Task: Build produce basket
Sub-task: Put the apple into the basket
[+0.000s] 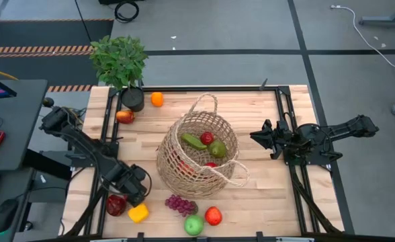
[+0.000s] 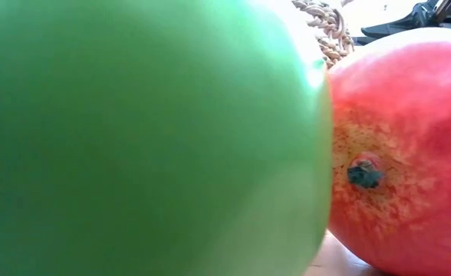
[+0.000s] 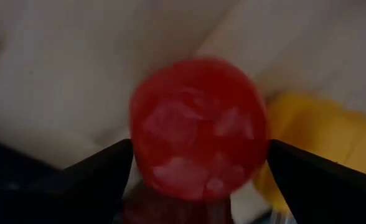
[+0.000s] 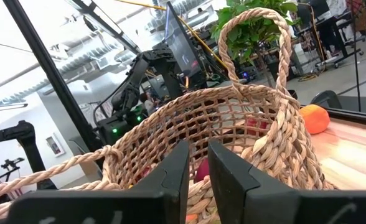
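Basket [image 1: 199, 156] sits pretty much dead center on the wooden table [image 1: 265, 195], wicker with looped handles, and it's already got a cucumber [image 1: 193, 141], a red apple [image 1: 207, 138] and a greenish pear [image 1: 217, 149] in it, plus something red lower down that I can't make out through the weave.

Left gripper [image 1: 122, 195] is down at the near left corner with its fingers spread wide on either side of a dark red pepper [image 1: 115, 204]. From the left wrist view the red pepper [image 3: 198, 127] fills the gap between the two fingers [image 3: 89, 177], but I can't tell if they're actually touching it. A yellow pepper [image 1: 138, 213] lies right beside it.

Still out on the table along the near edge: purple grapes [image 1: 181, 204], a green apple [image 1: 194, 225] and a red-orange fruit [image 1: 213, 216], those last two side by side. At the far left there's an orange [image 1: 157, 99] and a red apple [image 1: 124, 116] next to a potted plant [image 1: 120, 64].

Right gripper [image 1: 256, 136] hangs just right of the basket, fingers slightly open, holding nothing, pointed at it.
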